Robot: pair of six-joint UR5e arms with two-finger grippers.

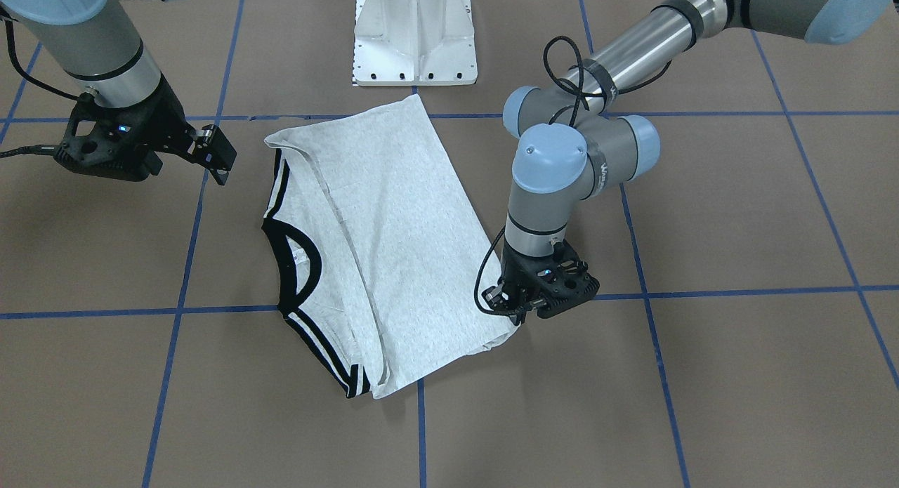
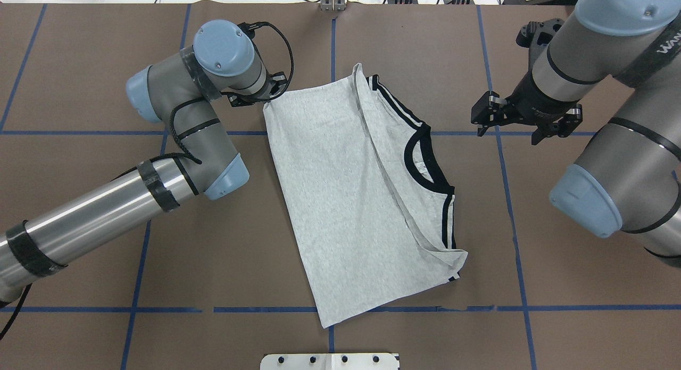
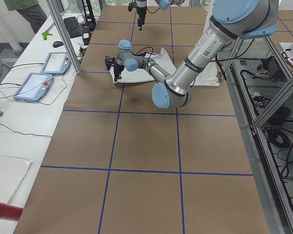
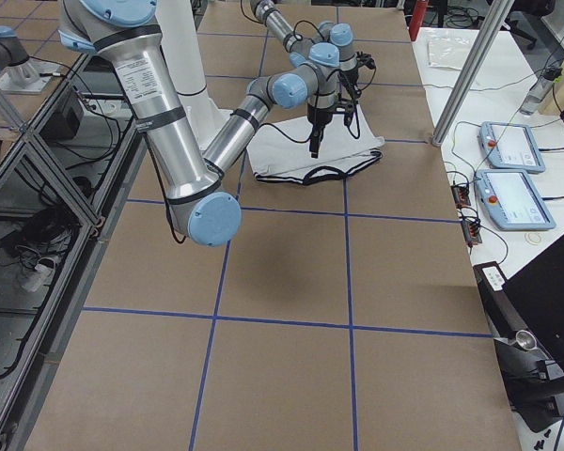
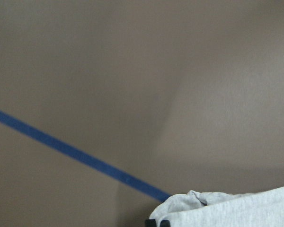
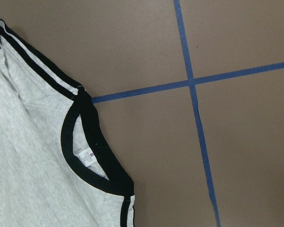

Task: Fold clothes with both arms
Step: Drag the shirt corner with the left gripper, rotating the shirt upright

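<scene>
Left pincer point(image 1: 511, 307): tips hidden behind own body; grip on T-shirt point(image 1: 393, 221) unclear.

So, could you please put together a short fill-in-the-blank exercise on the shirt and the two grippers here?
1. The T-shirt has a neck band coloured ___.
2. Of the left gripper and right gripper, the one down at the T-shirt's corner is the ___.
3. The tape lines on the table are ___.
Missing words: black; left; blue.
</scene>
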